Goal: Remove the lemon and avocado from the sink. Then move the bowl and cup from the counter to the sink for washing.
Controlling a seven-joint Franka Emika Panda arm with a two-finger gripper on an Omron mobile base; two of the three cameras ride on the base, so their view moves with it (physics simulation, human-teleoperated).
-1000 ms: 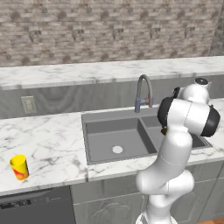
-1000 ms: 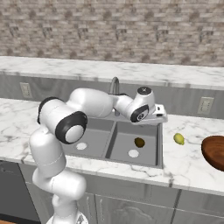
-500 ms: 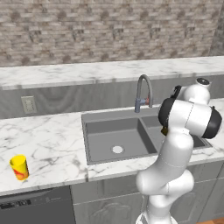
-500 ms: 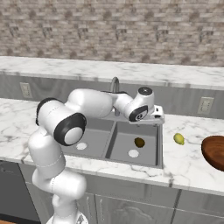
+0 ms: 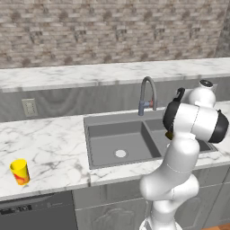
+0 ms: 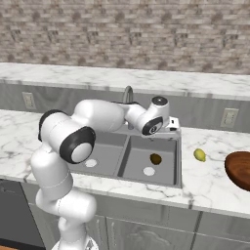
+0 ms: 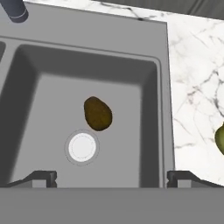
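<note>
The cup (image 5: 19, 172) stands on the marble counter (image 5: 49, 143) well to the left of the sink (image 6: 177, 161), near the counter's front edge. The avocado (image 7: 97, 113) lies in the sink's right basin just beside the white drain (image 7: 82, 147), and the gripper (image 7: 112, 177) hangs above that basin with its fingers wide apart, holding nothing. The lemon (image 6: 199, 155) lies on the counter just right of the sink, and the bowl (image 6: 239, 169) sits farther right of it.

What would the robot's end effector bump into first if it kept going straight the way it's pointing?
Probably the floor of the sink basin, near the white drain and just short of the avocado. The open end effector points down into it, though depth is hard to judge.
</note>
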